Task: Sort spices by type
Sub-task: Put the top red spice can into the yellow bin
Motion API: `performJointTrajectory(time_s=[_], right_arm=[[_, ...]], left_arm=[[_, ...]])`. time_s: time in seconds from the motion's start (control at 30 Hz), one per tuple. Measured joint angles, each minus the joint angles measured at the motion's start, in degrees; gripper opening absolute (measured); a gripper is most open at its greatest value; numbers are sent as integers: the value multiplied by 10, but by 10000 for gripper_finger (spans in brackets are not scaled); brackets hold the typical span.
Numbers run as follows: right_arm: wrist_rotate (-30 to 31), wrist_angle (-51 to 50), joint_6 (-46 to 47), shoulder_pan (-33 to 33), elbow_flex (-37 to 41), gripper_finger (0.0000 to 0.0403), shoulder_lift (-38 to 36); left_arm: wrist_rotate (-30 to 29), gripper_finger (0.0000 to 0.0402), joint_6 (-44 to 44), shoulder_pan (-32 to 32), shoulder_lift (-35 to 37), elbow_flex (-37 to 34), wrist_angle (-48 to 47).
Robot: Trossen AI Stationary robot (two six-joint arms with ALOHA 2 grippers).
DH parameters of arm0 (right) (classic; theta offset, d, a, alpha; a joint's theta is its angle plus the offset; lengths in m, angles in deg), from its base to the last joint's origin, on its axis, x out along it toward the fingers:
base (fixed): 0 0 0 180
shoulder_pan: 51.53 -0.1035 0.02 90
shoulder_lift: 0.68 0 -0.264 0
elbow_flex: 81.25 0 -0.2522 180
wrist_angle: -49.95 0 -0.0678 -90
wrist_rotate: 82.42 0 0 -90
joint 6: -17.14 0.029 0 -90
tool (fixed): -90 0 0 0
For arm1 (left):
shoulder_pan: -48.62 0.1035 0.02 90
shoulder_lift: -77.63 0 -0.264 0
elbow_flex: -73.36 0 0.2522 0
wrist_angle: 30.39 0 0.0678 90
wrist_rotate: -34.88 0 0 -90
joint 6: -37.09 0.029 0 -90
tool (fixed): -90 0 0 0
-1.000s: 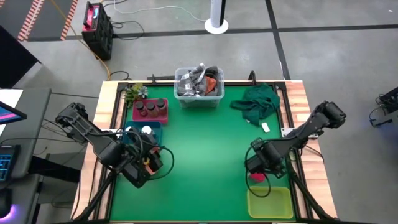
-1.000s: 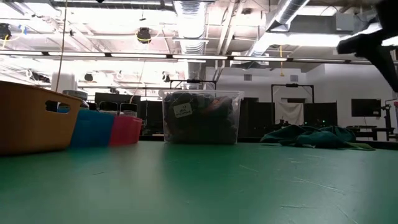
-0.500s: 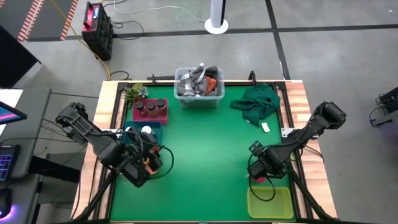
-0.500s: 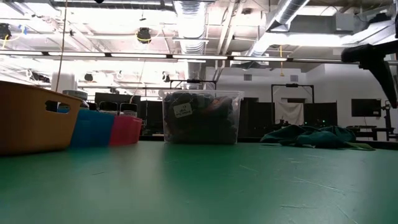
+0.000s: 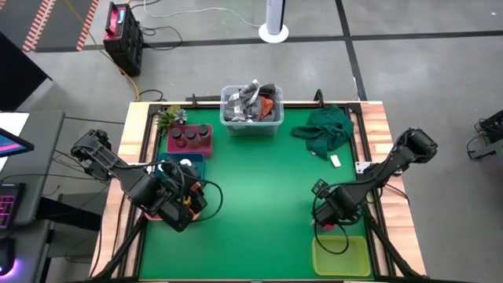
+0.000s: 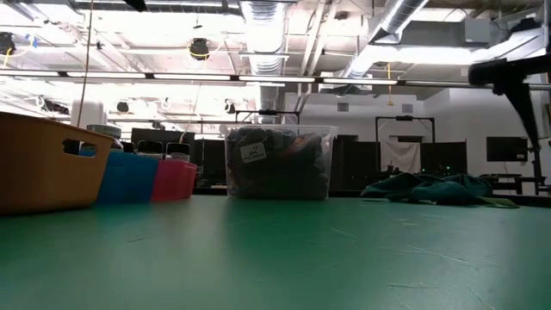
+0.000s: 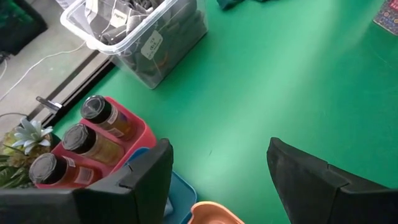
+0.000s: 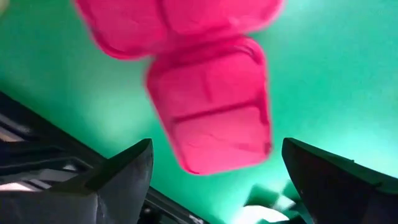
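Two bright pink blocks (image 8: pixel 208 112) lie flat on the green table, side by side, below my right gripper (image 8: pixel 216 146). That gripper is open, with a finger standing on either side of them and clear of them. From above, the pink blocks (image 5: pixel 324 227) peek out under the right gripper (image 5: pixel 330 214), just beyond the yellow tray. Three dark-lidded jars (image 7: pixel 74 138) stand in a red tray (image 5: pixel 189 138). White-topped jars (image 5: pixel 185 165) stand in a blue tray. My left gripper (image 7: pixel 219 144) is open above the orange tray (image 5: pixel 185 206) and holds nothing.
A clear bin of clutter (image 5: pixel 251 110) stands at the far edge, with a crumpled green cloth (image 5: pixel 324 130) to its right. The yellow tray (image 5: pixel 342 255) sits at the near right corner. A small plant (image 5: pixel 169 118) is at the far left. The middle of the table (image 5: pixel 259 196) is bare.
My right gripper has barely moved, staying over the pink blocks. Its fingers stay open. The pink blocks have kept their place.
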Motion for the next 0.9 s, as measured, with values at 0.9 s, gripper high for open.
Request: performJointTrajectory(time_s=[0.9], right_arm=[[-32, 64, -119, 30, 0, 346, 0]], left_arm=[[21, 249, 9, 0, 0, 0, -1]])
